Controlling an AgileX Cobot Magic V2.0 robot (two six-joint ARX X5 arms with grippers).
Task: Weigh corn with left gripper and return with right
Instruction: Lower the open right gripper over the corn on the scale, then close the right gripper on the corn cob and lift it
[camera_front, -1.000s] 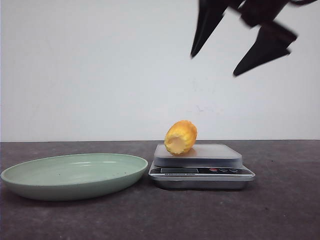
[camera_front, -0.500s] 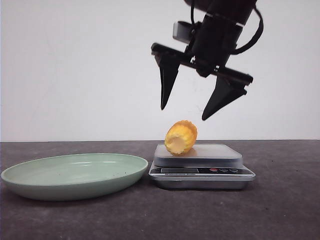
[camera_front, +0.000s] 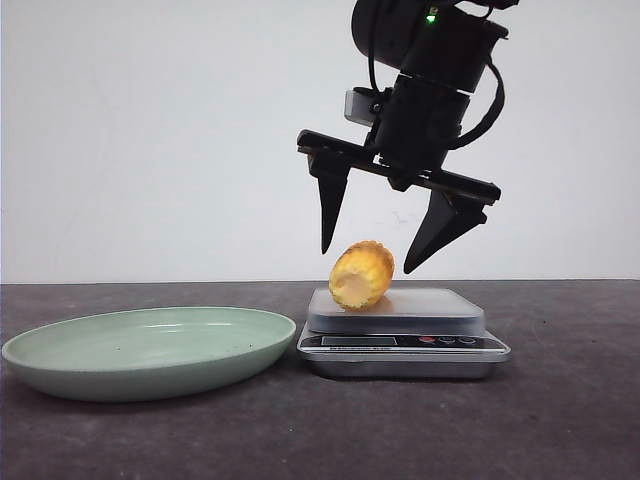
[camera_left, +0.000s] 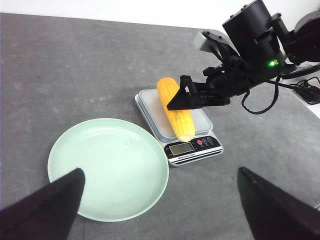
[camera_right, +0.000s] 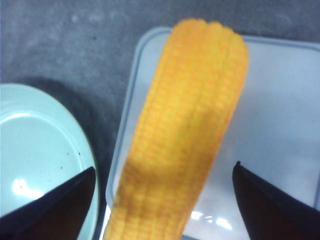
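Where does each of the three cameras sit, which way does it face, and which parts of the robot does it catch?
Front view: low at the table's edge, facing forward; the right tool hangs open above the corn on the scale.
Left wrist view: high, looking down; the left tool is open, with the right arm beyond.
Right wrist view: directly above the corn, fingertips at its sides.
All three show corn, scale and green plate.

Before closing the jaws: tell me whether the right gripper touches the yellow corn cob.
Apart. Front view shows the open right gripper above the yellow corn cob, white wall visible between fingertips and kernels.
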